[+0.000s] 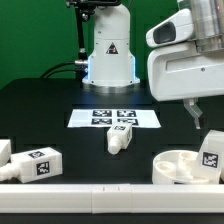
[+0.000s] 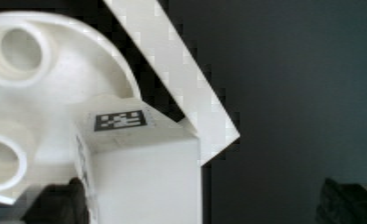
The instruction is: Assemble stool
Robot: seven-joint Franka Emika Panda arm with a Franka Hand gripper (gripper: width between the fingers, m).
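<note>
One leg stands at the rim of the seat disc beneath the wide-open, empty jaws; a descent off-centre would likely strike that rim or topple the leg away from the disc.

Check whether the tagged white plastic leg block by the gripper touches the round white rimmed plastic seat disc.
Touching. In the wrist view the white leg overlaps the seat disc at its rim, with no gap showing.
</note>
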